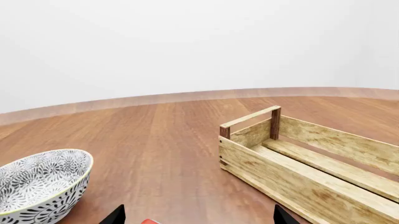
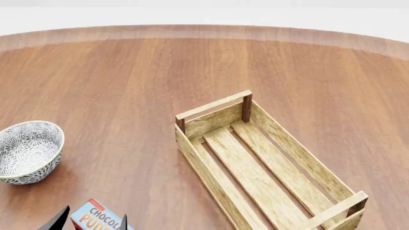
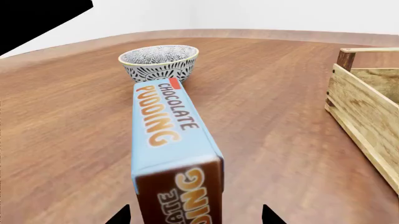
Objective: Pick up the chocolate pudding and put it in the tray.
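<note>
The chocolate pudding [image 2: 96,218] lies flat on the table at the head view's bottom left, light blue face up. My left gripper [image 2: 91,219] is open, its black fingertips on either side of the carton's red-edged end. In the left wrist view only a red corner of the pudding [image 1: 149,221] shows between the wide-open jaws of the left gripper [image 1: 197,219]. My right gripper [image 3: 193,217] is open around the dark brown near end of the pudding [image 3: 168,135], with gaps on both sides. The wooden tray [image 2: 223,112] stands empty to the right of the pudding.
A grey-white patterned bowl [image 2: 28,151] stands at the left, just beyond the pudding; it also shows in the left wrist view [image 1: 40,184] and the right wrist view [image 3: 160,60]. The tray's near corner [image 3: 361,112] lies to one side of the right gripper. The round wooden table [image 2: 128,86] ends at a curved far edge.
</note>
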You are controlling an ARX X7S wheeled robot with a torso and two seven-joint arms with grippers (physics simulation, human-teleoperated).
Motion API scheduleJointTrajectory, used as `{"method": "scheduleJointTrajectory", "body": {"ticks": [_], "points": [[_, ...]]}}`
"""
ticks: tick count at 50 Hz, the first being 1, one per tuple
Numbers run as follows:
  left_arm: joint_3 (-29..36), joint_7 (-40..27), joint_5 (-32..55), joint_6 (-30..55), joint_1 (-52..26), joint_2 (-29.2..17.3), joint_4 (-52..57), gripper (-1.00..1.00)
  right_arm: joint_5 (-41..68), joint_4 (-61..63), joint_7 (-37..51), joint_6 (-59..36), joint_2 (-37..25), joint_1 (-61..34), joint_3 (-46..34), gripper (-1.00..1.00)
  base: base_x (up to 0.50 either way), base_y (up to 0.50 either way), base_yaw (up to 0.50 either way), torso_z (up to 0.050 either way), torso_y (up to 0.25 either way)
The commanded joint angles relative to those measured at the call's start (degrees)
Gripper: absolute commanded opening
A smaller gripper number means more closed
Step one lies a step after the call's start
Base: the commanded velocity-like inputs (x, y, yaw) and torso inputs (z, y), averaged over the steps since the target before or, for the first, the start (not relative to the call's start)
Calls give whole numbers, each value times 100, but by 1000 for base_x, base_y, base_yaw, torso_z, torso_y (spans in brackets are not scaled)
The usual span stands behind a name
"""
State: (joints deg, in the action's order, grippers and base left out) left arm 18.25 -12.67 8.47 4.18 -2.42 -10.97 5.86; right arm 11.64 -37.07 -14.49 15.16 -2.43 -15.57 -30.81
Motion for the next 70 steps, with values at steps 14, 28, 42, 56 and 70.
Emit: {"method": "scheduleJointTrajectory", "body": {"ticks": [14,28,42,56,70], "points": [[113,-77,29,33,-18,-33,47,100,255,-498,112,243,106,-243,-397,100,0,0,0,0,0],[154,-101,69,32,-67,-50,18,100,586,-1033,205,497,216,-560,-834,100,0,0,0,0,0],[192,-117,108,-89,-70,-49,-116,100,1140,-1339,417,689,190,-831,-1529,100,0,0,0,0,0],[216,-155,148,-103,-57,-84,-98,100,1446,-1548,505,867,155,-992,-1881,-100,0,0,0,0,0],[185,-201,226,-91,-7,-163,-1,100,1704,353,1248,-44,-770,-832,-1833,-100,0,0,0,0,1]]}}
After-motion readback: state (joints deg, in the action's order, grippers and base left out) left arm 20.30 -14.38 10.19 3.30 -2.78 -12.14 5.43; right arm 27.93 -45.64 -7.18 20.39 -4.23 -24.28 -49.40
